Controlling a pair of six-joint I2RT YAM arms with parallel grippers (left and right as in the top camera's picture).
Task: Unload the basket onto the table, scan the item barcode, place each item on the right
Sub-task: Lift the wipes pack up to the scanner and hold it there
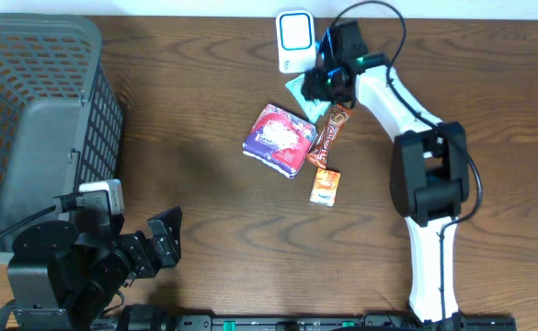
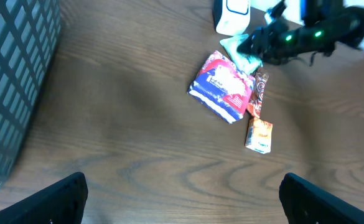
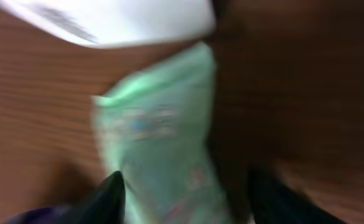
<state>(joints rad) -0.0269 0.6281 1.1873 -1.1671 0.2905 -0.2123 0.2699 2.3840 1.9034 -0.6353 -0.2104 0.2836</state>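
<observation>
Right gripper: jaws apart, not clamped on anything. In the right wrist view the two dark fingers sit at the bottom edge with the green packet running down between them. The left-hand finger overlaps the packet's edge, and the right-hand one stands clear of it with bare wood between. The view is motion-blurred, so I can't tell about contact.

Packet look: pale mint green, soft flat pouch with a crinkled edge, lying flat on the table. There's a faint bluish and pinkish print band across the middle, too blurred to read. Can't tell which face is up.

Packet position: top centre of the overhead view, just below the white scanner and close to its base. Part of it is covered by the right gripper head, with much of the green showing on the left side and below the fingers.

Other items sit in a cluster below the packet, at frame centre:
- purple-and-red pouch, tilted, left of the rest
- brown candy bar, diagonal, with its upper end near the gripper and just beside the pouch
- small orange box, at the bar's lower end

Left gripper: jaws wide apart with nothing between them. It's parked at lower left of the overhead view, well apart from the items. Only its fingertips show, in the bottom corners of the left wrist view.

Grey mesh basket is at the upper left edge of the overhead view.
</observation>
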